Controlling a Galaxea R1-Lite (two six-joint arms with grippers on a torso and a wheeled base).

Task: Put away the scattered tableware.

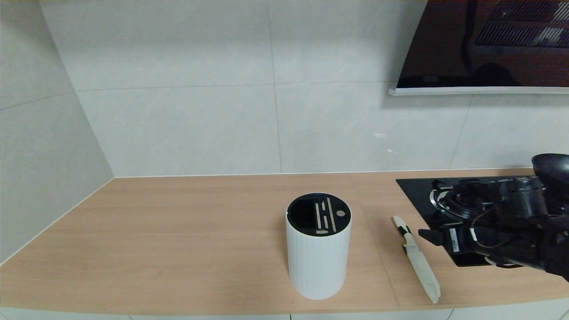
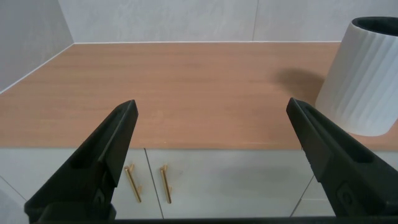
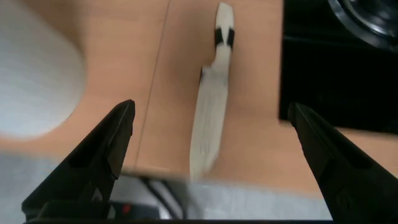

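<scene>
Wooden countertop (image 1: 186,231): white ribbed holder (image 1: 318,262), knife (image 1: 418,260) beside it, black hob (image 1: 426,195).

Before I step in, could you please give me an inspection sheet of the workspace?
Surface: wooden countertop, a seam running beside the knife.
Job's things: knife lying flat between holder and hob; white ribbed holder upright, with a slotted black top.
Clutter: black pan or bowl by the hob.
Grippers: left gripper open, before the counter's front edge; right gripper open, above the knife.
Cables: thin wire looped on the right arm.
Surroundings: black gas hob, range hood, tiled wall, cabinet doors.
</scene>
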